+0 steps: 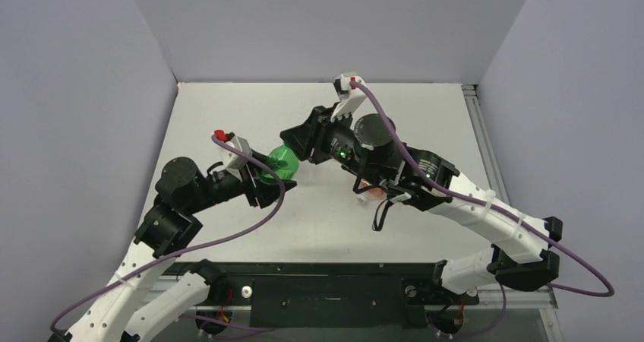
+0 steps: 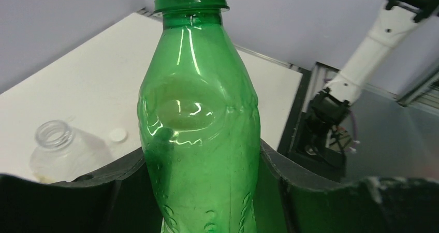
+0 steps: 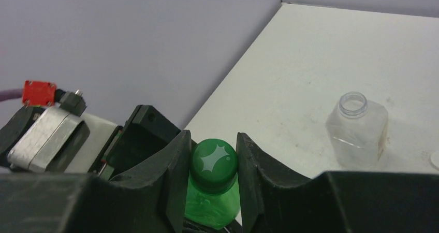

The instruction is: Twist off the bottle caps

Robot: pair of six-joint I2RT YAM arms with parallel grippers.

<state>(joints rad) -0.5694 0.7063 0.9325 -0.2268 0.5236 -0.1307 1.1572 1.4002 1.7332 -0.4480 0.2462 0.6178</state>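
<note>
The green bottle (image 1: 279, 163) is held above the table between both arms. My left gripper (image 1: 266, 181) is shut on its body (image 2: 199, 140), the bottle filling the left wrist view between the black jaws. My right gripper (image 3: 214, 163) is shut on the green cap (image 3: 214, 159), one finger on each side; from above it sits at the bottle's far end (image 1: 295, 146). The clear squarish bottle (image 3: 357, 129) stands open on the table, also in the left wrist view (image 2: 59, 153), with a white cap (image 2: 118, 135) lying beside it. The orange bottle (image 1: 370, 188) is mostly hidden under my right arm.
Grey walls close the white table (image 1: 250, 106) on the left, back and right. A purple cable (image 1: 228, 239) loops off my left wrist. A black base rail (image 1: 326, 289) runs along the near edge. The same white cap (image 3: 435, 159) shows at the right wrist view's right edge.
</note>
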